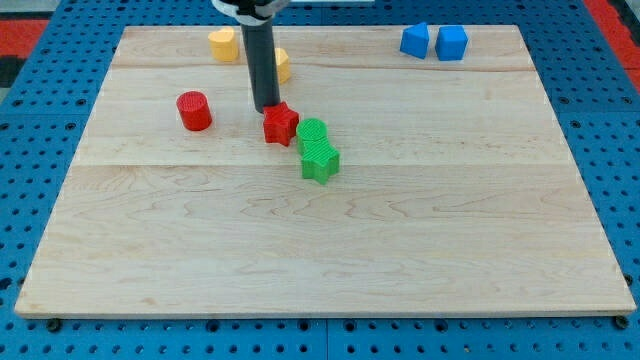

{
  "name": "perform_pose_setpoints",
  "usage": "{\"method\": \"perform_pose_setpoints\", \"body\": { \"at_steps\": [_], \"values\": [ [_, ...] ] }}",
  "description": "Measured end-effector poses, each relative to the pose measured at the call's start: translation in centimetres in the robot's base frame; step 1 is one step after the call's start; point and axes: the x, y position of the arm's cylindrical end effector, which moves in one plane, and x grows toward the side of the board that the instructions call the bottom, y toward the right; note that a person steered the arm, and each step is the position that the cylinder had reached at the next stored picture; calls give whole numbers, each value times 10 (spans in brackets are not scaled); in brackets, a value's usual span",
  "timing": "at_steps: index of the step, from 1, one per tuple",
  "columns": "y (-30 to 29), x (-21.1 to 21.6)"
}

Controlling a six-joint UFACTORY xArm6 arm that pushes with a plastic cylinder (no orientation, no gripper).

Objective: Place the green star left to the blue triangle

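The green star [320,160] lies near the board's middle, just below a green cylinder [312,131] and touching it. The blue triangle [415,40] sits at the view's top right, far from the star, with a blue cube [452,43] right beside it. My tip [267,108] rests on the board at the upper-left edge of a red star [281,123], which touches the green cylinder. The tip is up and to the left of the green star, not touching it.
A red cylinder [194,110] stands left of the tip. A yellow heart [223,44] lies at the view's top left, and another yellow block [282,65] is partly hidden behind the rod. The wooden board [320,260] is surrounded by blue pegboard.
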Motion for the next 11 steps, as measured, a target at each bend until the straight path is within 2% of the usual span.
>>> {"method": "perform_pose_setpoints", "body": {
  "at_steps": [1,2,3,4,5,7,8,9,10,11],
  "values": [
    [-40,41],
    [-33,99],
    [21,117],
    [65,100],
    [73,80],
    [104,71],
    [98,71],
    [79,108],
    [34,105],
    [34,70]
  ]
}}
